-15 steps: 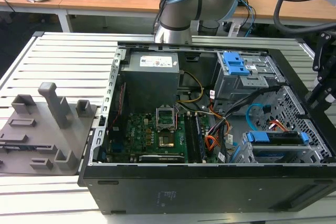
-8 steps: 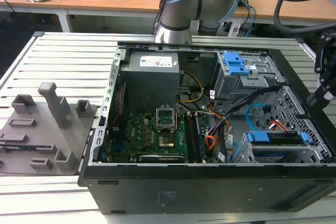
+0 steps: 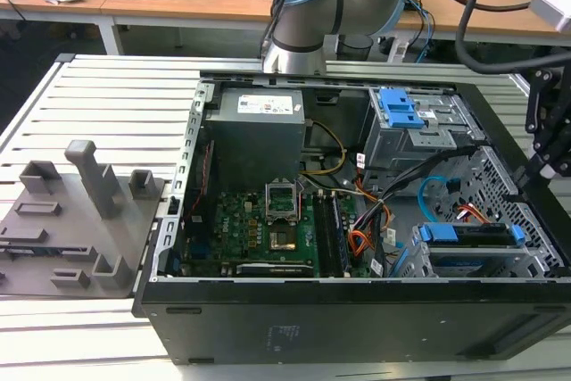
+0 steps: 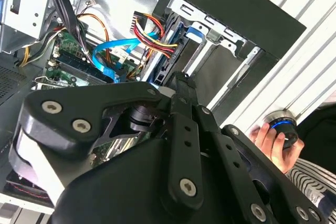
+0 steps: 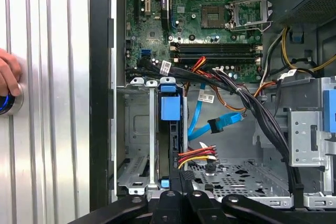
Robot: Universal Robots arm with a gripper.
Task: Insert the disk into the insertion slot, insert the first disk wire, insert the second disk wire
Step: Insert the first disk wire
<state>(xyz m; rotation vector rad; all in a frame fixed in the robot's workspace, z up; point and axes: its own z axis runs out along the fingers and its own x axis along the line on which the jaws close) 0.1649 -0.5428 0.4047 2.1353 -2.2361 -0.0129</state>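
In insertion slot (image 5: 137,129) — disk (image 5: 170,109) seated, gripper (image 5: 181,178) nr its end

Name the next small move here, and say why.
Probably shift toward the blue cable's plug: the disk already sits in the slot, while that plug hangs loose beside it. Whether the red-and-yellow wires are plugged in, I cannot tell.

Disk (image 5: 170,107) framed in smooth blue plastic — insertion slot (image 5: 137,124) bare metal.
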